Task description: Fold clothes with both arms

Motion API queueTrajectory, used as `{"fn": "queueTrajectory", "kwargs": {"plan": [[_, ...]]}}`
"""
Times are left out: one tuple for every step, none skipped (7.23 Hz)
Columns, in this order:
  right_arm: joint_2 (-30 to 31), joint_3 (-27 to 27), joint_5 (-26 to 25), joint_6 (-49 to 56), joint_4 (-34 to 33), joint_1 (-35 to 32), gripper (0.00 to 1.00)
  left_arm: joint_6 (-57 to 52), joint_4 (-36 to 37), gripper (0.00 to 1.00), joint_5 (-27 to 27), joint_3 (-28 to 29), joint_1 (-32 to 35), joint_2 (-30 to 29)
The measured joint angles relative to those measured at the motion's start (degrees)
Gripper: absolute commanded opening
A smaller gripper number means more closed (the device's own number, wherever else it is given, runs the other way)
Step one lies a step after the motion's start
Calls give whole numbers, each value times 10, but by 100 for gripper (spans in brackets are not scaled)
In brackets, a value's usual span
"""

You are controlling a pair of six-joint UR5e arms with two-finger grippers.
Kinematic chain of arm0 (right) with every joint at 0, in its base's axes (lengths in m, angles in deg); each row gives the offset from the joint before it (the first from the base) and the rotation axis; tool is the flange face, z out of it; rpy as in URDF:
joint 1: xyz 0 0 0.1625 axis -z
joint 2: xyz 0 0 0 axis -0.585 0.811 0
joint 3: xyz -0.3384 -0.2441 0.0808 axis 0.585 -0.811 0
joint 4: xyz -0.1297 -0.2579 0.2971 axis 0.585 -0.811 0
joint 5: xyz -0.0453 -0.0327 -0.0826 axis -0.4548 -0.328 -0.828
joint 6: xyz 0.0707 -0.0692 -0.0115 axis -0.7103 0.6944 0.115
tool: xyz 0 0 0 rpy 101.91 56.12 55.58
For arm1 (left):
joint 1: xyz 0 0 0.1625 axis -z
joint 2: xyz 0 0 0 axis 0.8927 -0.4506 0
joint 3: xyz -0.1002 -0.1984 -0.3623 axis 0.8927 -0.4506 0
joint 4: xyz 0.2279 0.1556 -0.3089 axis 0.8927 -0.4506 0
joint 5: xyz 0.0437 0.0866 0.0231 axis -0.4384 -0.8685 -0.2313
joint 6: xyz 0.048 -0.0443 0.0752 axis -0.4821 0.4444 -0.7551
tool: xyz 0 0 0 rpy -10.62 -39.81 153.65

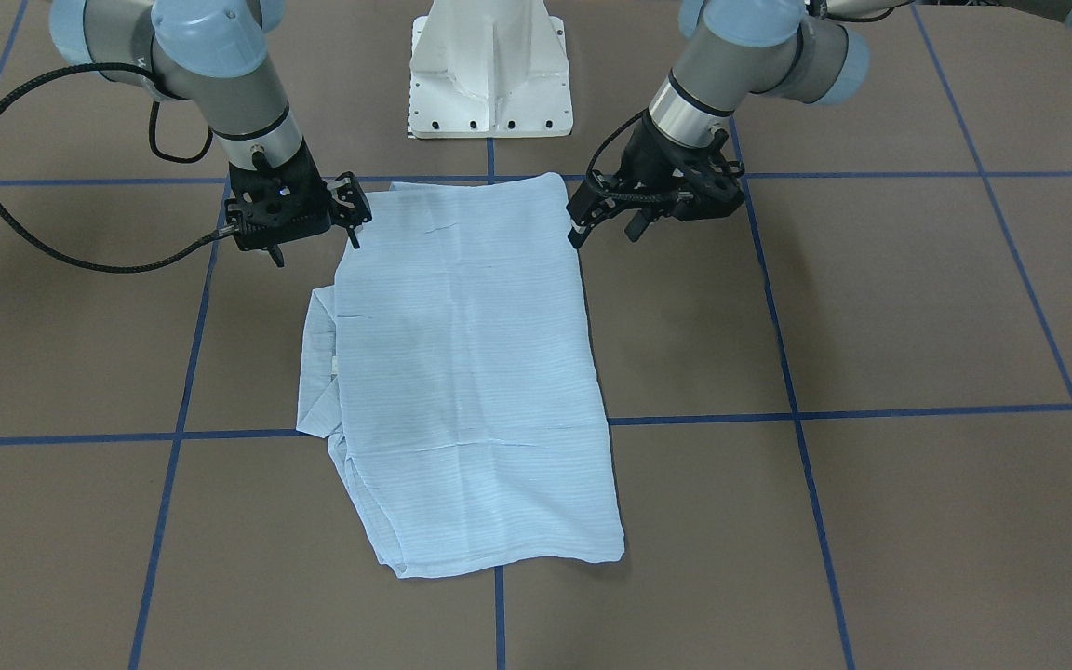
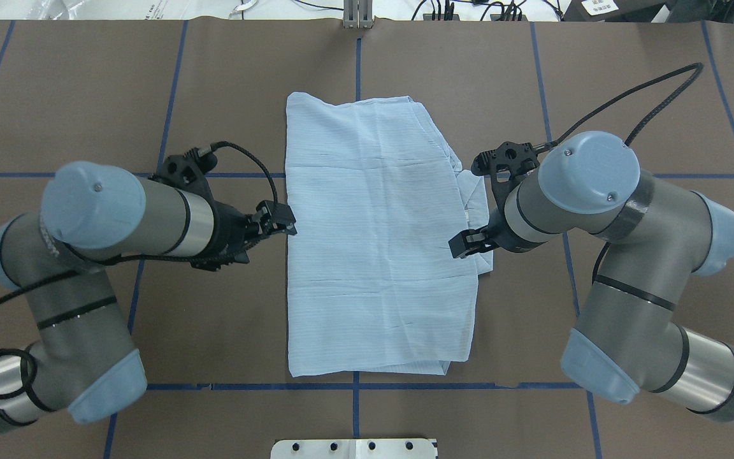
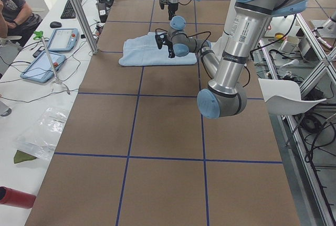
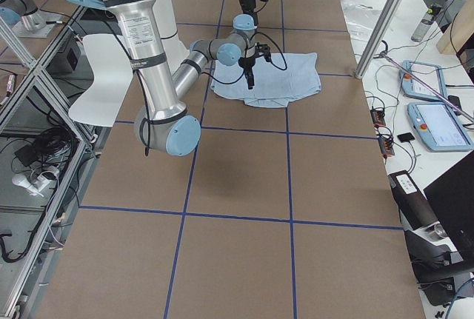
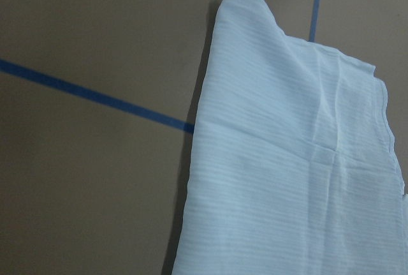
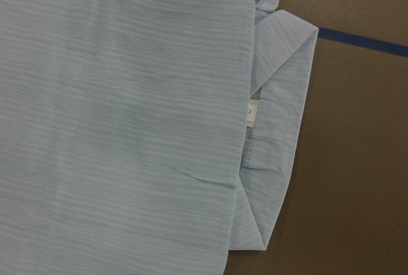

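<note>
The clothes, a light-blue striped shirt, lie flat in a folded rectangle at the table's middle. The collar and a white label poke out from under the edge on my right side. My left gripper hovers at the shirt's left edge, open, with nothing between its fingers. On the opposite edge, close to the collar, my right gripper is open and empty too. In the front view the left gripper is on the right and the right gripper on the left. Neither wrist view shows any fingers, only cloth and table.
Blue tape lines grid the brown table. The white pedestal base stands just behind the shirt. A side bench holds tablets and cables, with a person seated there. Metal posts rise at the table's far edge.
</note>
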Motion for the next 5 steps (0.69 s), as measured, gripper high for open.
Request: {"fn": "queueTrajectory", "kwargs": {"plan": [[10, 12, 5, -2, 0, 0, 100, 36, 27, 100, -19, -9, -33, -1], [17, 21, 8, -3, 1, -1, 100, 65, 54, 100, -33, -14, -63, -2], [20, 25, 10, -3, 1, -1, 100, 89, 76, 100, -45, -13, -96, -5], [21, 27, 11, -4, 1, 0, 100, 104, 86, 99, -56, -7, -125, -11], [21, 27, 11, -4, 1, 0, 100, 112, 90, 98, -65, 7, -144, -20]]}}
